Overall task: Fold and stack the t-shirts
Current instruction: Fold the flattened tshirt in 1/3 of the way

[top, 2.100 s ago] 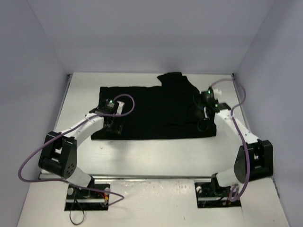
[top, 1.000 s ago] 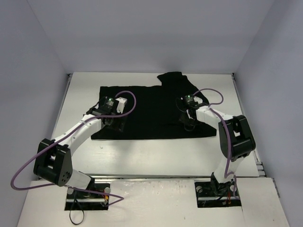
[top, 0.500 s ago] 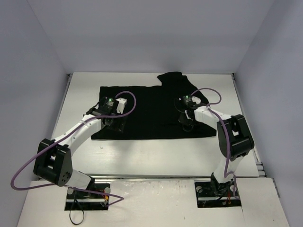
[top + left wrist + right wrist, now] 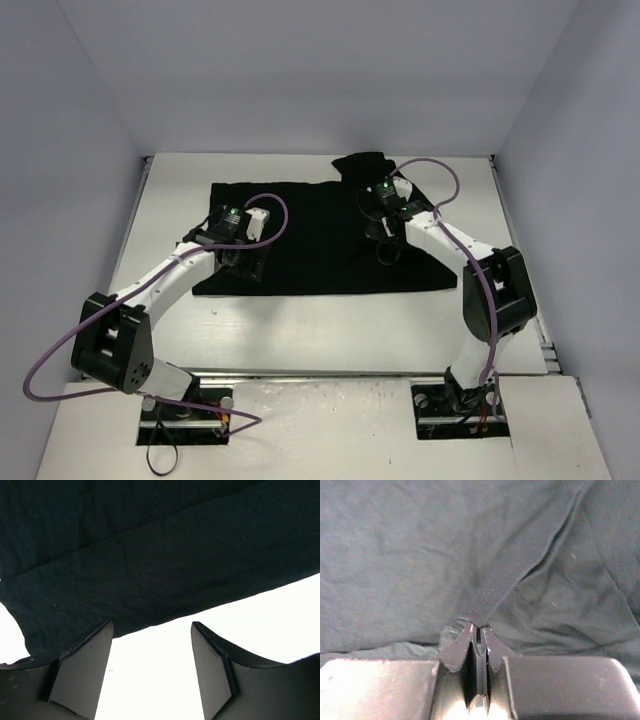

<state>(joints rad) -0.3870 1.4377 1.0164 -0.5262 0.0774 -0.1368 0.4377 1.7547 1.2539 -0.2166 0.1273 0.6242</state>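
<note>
White table point(image 4: 300, 335) in a grey booth point(image 4: 300, 80), black t-shirt point(image 4: 310, 235) spread over its far half. The right gripper point(image 4: 479, 628) is pinched on a fabric seam, and the left gripper point(image 4: 151, 626) hangs spread over the near-left hem. Looks like fold setup; the left should clamp next.

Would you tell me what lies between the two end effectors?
Only the black t-shirt lies between the left end effector and the right end effector; the top view shows it.
</note>
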